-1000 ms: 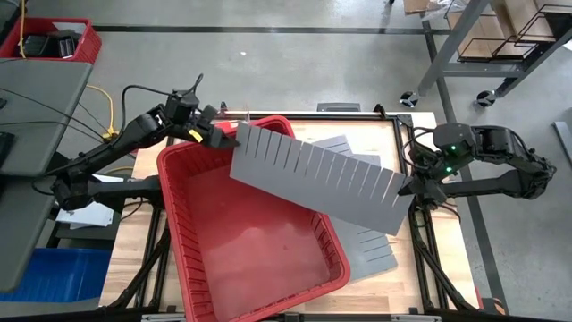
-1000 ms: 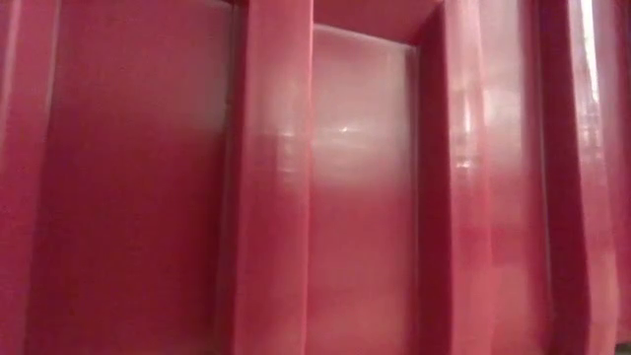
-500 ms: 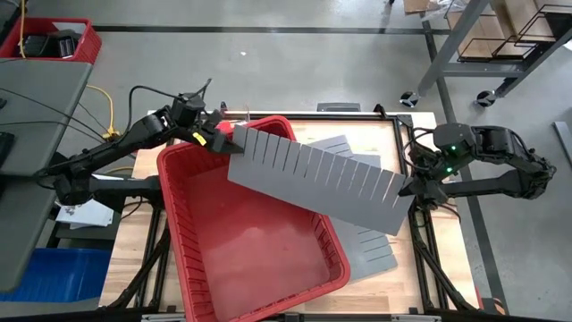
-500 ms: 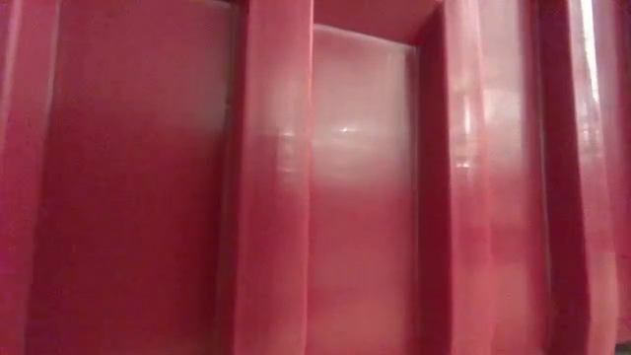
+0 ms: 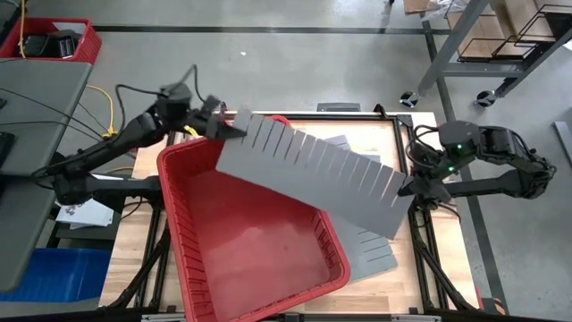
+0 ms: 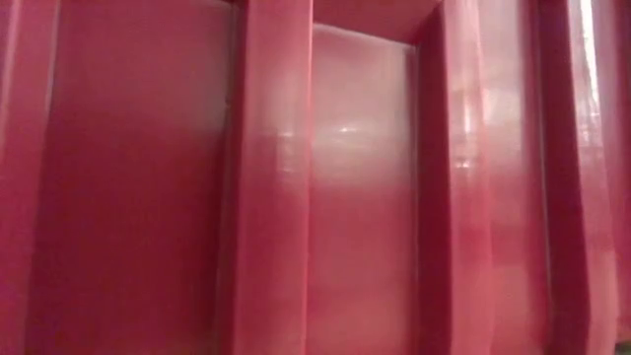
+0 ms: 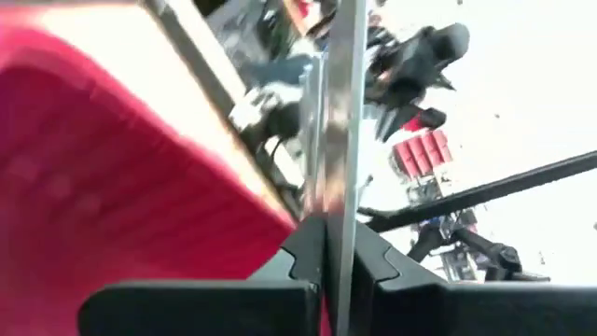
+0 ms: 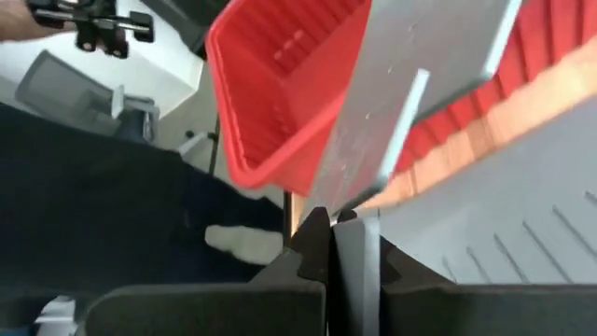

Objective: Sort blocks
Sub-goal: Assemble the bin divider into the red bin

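No blocks show in any view. A long grey slotted divider sheet (image 5: 313, 174) hangs slantwise over the far right part of the big red bin (image 5: 183, 224). My left gripper (image 5: 222, 131) is shut on its left end, above the bin's far left corner. My right gripper (image 5: 409, 190) is shut on its right end, by the table's right edge. The low view is filled by the bin's red wall (image 6: 335, 197). My left gripper pinches the sheet's left end edge (image 7: 338, 224) between its two fingers, coming roughly level from the table's left. The sheet stands on edge between the fingers, clear of the bin's rim. My right gripper pinches the sheet's right end (image 8: 347, 201) between its two fingers, coming from the table's right and slanting down. That end is held clear above the flat sheets on the table.
More grey slotted sheets (image 5: 371, 246) lie flat on the wooden table (image 5: 134, 179) to the right of the bin, partly under the held one. The bin takes up most of the table's left and middle. A black frame rail (image 5: 429, 259) runs along the right edge.
My left gripper has taken hold of the sheet's left end and gone up and a little toward the far edge. That end of the sheet has lifted with it, while the right end has stayed in my right gripper.
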Controlling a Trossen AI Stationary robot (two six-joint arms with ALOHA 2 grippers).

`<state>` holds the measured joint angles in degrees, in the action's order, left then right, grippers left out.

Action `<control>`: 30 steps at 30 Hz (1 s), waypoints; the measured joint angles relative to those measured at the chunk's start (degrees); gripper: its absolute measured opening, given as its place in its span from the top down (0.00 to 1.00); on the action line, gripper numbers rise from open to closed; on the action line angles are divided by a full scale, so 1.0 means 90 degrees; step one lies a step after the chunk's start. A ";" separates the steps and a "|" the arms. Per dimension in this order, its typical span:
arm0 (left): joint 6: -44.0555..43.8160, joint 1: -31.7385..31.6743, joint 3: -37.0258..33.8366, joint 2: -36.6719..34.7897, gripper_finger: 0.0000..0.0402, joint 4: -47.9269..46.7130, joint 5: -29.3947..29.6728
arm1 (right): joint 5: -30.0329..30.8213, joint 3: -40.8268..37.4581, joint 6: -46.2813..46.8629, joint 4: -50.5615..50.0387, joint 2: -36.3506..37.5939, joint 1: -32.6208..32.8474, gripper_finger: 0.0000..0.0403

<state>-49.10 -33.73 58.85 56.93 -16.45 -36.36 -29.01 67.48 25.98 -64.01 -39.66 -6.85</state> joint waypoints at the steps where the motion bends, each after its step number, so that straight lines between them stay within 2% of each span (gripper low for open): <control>1: 0.0142 -0.0045 0.0150 -0.0005 0.99 0.0005 -0.0002 | 0.0094 0.0000 -0.0003 0.0115 0.0000 0.0000 1.00; 5: 0.0743 -0.0297 0.0748 -0.0003 0.99 0.0011 -0.0021 | 0.0415 0.0000 -0.0074 0.0658 -0.0013 0.0000 1.00; 8: 0.1314 -0.0598 0.1142 0.0037 0.99 -0.0073 -0.0343 | 0.0724 0.0000 -0.0082 0.1211 -0.0121 0.0000 1.00; 13: 0.2255 -0.1135 0.1452 0.0227 1.00 -0.0800 -0.0277 | 0.1107 0.0355 -0.0154 0.1660 -0.0729 0.0293 1.00; 17: 0.3320 -0.1415 0.1445 0.0440 1.00 -0.0915 -0.0161 | 0.1301 0.1013 -0.0334 0.1677 -0.1537 0.0881 1.00; 22: 0.4281 -0.1586 0.1439 0.0784 1.00 -0.0465 -0.0174 | 0.1720 0.2124 -0.0426 0.1715 -0.2513 0.1713 1.00; 26: 0.5217 -0.1686 0.1452 0.0861 1.00 0.0225 -0.0268 | 0.2402 0.3068 -0.0259 0.1700 -0.3265 0.2349 1.00; 30: 0.6058 -0.1763 0.1450 0.0884 1.00 0.0402 -0.0488 | 0.3186 0.3815 0.0012 0.1544 -0.4151 0.2946 1.00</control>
<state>5.42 -49.59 71.90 64.89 -12.83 -40.75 -0.33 101.82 26.09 -50.12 -77.02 19.66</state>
